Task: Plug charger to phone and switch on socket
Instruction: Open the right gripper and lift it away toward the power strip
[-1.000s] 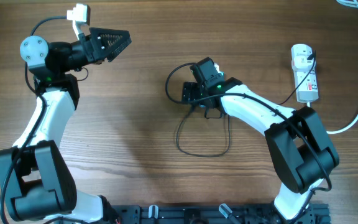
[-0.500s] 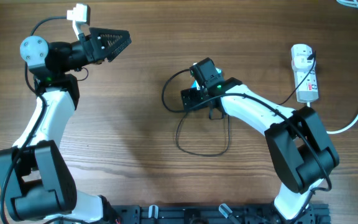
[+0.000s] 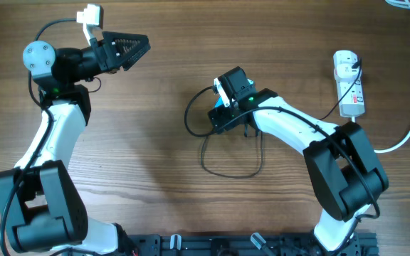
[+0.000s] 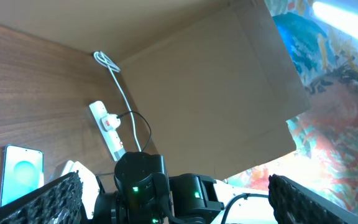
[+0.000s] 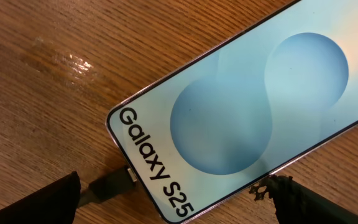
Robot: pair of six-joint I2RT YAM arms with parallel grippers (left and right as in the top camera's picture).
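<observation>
Right gripper [image 5: 173, 202] spread wide, empty, over phone [image 5: 241, 118] | left gripper [image 3: 137, 51] wide, empty | charger [image 5: 114, 183] tip looks seated in phone | socket [image 3: 349, 85] switch seemingly not yet pressed

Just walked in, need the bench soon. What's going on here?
The right gripper hangs open just over the phone, which lies face up on the table. The connector tip of the charger sits at the phone's bottom edge and looks plugged in; nothing grips it. The left gripper is open and empty, well off to the other side. The socket lies apart with no gripper near it, so switching it on seems still to do.
</observation>
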